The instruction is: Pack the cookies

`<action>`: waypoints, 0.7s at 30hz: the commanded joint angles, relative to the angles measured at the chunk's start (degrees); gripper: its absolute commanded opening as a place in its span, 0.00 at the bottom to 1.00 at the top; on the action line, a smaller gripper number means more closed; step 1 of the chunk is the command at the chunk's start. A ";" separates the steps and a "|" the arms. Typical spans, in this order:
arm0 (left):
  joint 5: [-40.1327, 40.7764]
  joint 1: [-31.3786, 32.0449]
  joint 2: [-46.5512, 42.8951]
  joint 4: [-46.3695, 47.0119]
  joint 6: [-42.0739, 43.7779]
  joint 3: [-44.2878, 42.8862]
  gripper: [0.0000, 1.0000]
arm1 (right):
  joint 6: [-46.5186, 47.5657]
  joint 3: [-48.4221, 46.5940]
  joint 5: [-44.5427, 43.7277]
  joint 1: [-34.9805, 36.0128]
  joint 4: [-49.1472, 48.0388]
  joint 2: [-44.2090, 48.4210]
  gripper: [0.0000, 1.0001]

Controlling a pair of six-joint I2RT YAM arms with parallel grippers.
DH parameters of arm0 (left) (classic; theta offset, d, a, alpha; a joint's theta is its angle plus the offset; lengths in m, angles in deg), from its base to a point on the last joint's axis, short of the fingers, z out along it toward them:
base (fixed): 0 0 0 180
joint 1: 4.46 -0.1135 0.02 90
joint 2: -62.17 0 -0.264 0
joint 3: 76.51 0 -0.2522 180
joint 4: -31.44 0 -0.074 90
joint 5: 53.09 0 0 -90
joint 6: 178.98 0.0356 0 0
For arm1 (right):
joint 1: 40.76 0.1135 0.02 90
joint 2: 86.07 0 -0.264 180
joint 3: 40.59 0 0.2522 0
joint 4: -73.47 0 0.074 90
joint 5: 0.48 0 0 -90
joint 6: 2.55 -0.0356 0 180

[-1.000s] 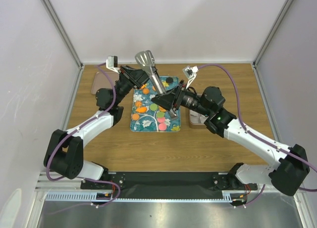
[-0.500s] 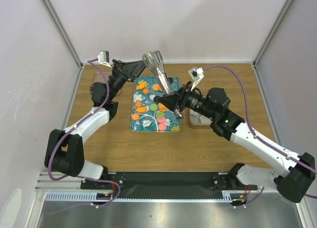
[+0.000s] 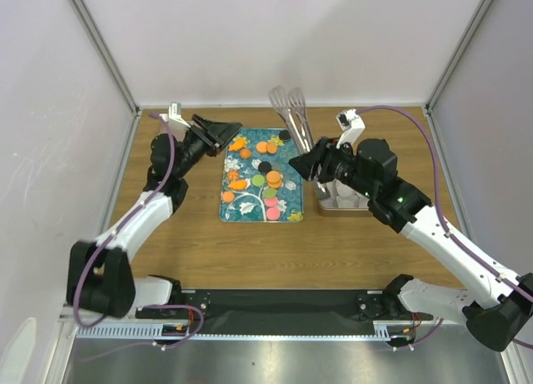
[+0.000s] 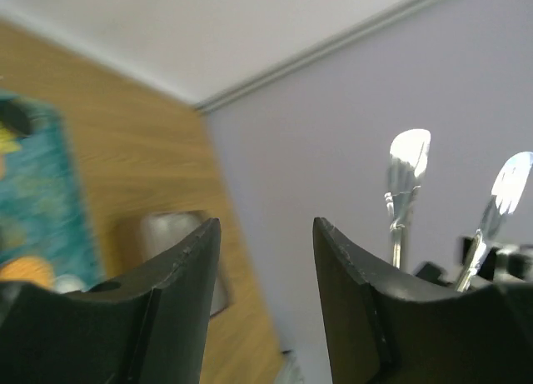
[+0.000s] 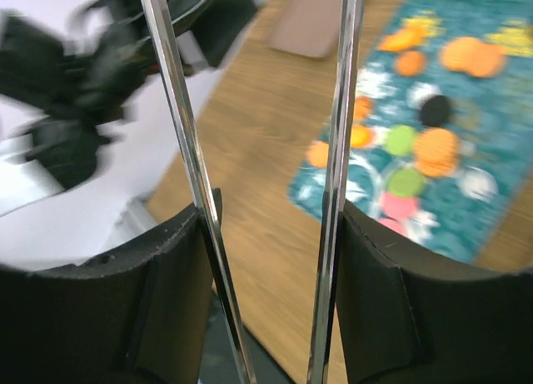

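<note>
The wooden bench (image 3: 250, 251) carries a teal floral tray (image 3: 250, 207) near its middle; a pale container (image 3: 340, 203) sits just right of the tray; a brownish flat piece (image 5: 310, 24) lies left of the tray.

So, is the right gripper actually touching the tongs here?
Touching. In the right wrist view, both metal arms of the tongs lie pressed against the inner faces of the right gripper fingers.

I log cookies (image 3: 273, 177) orange, black, green, pink; tray (image 3: 289, 202) teal, white and orange leaf prints; table (image 3: 250, 251) brown wood grain; tongs (image 3: 293, 117) shiny silver; arms (image 3: 450, 246) white and black; cables (image 3: 172, 155) purple.
</note>
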 commanded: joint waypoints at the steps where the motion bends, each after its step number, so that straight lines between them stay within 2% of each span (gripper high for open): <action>1: 7.61 2.94 -10.68 -31.88 19.54 -7.01 0.54 | 5.16 -5.10 -6.23 -1.58 12.31 -0.29 0.57; 2: 9.98 3.56 -12.44 -40.73 25.14 -8.15 0.54 | 5.77 -5.80 -6.84 -1.93 13.63 -0.81 0.57; 3: 13.05 3.83 -15.33 -45.51 27.37 -9.73 0.54 | 7.09 -6.15 -7.11 -2.63 15.65 -2.13 0.57; 8: 20.54 4.53 -22.56 -64.41 39.93 -12.47 0.55 | 9.82 -7.39 -7.11 -3.60 19.79 -8.01 0.56; 14: 25.47 5.76 -31.96 -72.45 47.42 -7.12 0.54 | 12.98 -7.83 -8.94 -3.16 21.99 -17.14 0.52; 21: 23.63 6.64 -39.70 -73.43 49.36 1.92 0.55 | 15.80 -12.22 -13.97 0.35 25.16 -27.71 0.49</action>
